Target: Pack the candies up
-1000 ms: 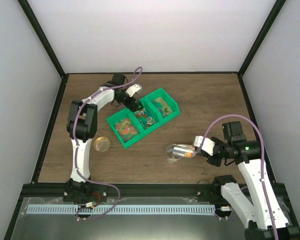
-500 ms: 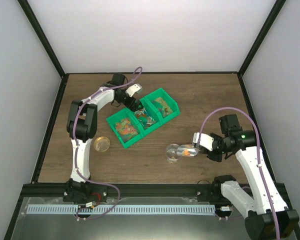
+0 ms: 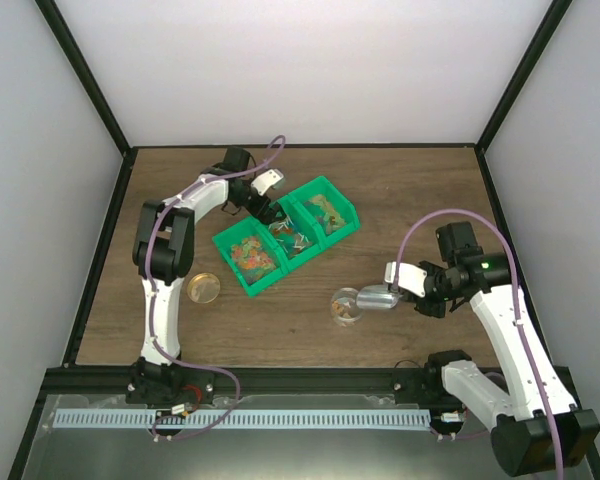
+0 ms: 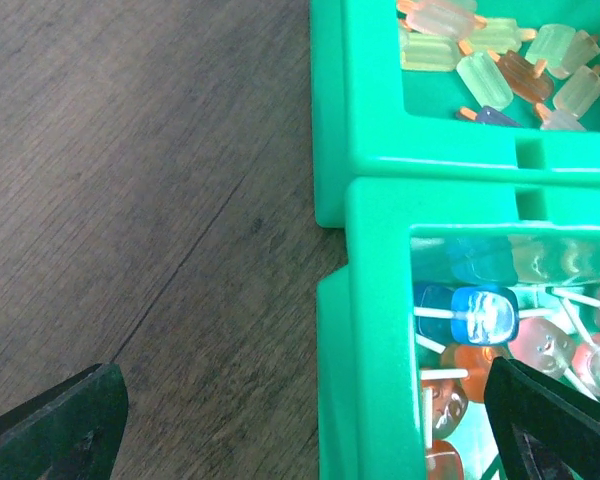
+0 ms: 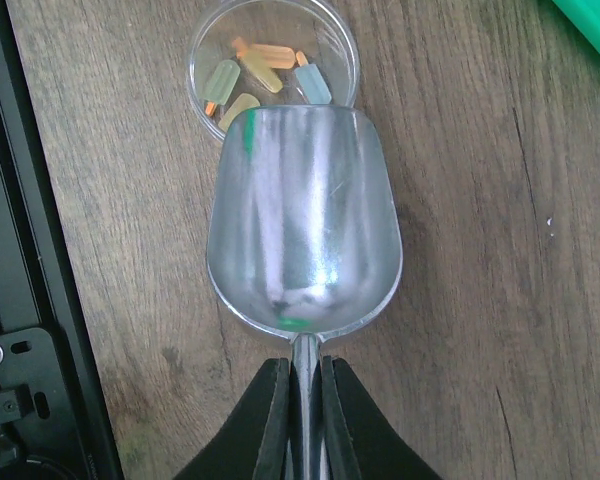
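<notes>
Gone from the metal scoop (image 5: 305, 235) since a second ago: its orange load. Shows a bare bowl now, mouth overlapping the near rim of the clear dish (image 5: 195, 60). Lying in that dish, down and right of the green bin row (image 3: 265, 283): a few candies (image 5: 265, 65), pale green, orange and blue. More sweets in all three bins. Left of the row's near end, on the bench (image 3: 400, 190): a second round dish (image 3: 204, 288). Clamped narrow on the scoop's thin handle: right gripper (image 5: 302, 385), forearm reaching in from right of the row. Spread wide over the row's far edge, gripping nothing: left gripper (image 3: 268, 208).
</notes>
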Motion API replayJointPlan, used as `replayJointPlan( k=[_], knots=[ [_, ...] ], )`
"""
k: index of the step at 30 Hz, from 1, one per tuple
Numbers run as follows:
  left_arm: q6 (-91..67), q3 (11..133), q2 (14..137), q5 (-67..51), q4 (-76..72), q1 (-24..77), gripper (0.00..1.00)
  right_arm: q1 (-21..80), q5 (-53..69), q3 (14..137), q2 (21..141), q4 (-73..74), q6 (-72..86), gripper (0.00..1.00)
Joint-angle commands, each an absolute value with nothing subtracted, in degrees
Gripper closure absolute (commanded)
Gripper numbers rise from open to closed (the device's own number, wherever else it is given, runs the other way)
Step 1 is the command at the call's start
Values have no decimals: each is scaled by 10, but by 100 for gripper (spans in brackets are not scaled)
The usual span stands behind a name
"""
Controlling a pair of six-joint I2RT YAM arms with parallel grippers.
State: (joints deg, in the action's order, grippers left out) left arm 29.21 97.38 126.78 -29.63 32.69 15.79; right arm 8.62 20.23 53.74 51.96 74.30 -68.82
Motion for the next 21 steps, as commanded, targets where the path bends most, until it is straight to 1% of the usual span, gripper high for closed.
replayJointPlan(
  k=[1, 5, 8, 10, 12, 14, 18, 21],
  knots=[
    [331, 982, 1260, -302, 364, 161, 1, 96, 190, 572, 519, 748, -688, 99],
    [335, 1010, 1280, -305, 400, 160, 10, 97, 220, 622, 547, 742, -618, 99],
    [322, 1003, 1277, -312, 395, 160, 19, 97, 245, 665, 585, 716, -514, 99],
    [309, 991, 1270, -320, 385, 160, 29, 97, 237, 694, 621, 689, -425, 99],
    [290, 974, 1260, -328, 369, 161, 33, 97, 220, 726, 666, 672, -336, 99],
    [275, 955, 1248, -336, 351, 161, 36, 97, 220, 759, 715, 667, -274, 99],
    [246, 927, 1228, -341, 327, 162, 37, 102, 230, 836, 801, 657, -176, 99],
    [240, 911, 1220, -339, 318, 166, 40, 131, 223, 864, 832, 638, -156, 99]
  ],
)
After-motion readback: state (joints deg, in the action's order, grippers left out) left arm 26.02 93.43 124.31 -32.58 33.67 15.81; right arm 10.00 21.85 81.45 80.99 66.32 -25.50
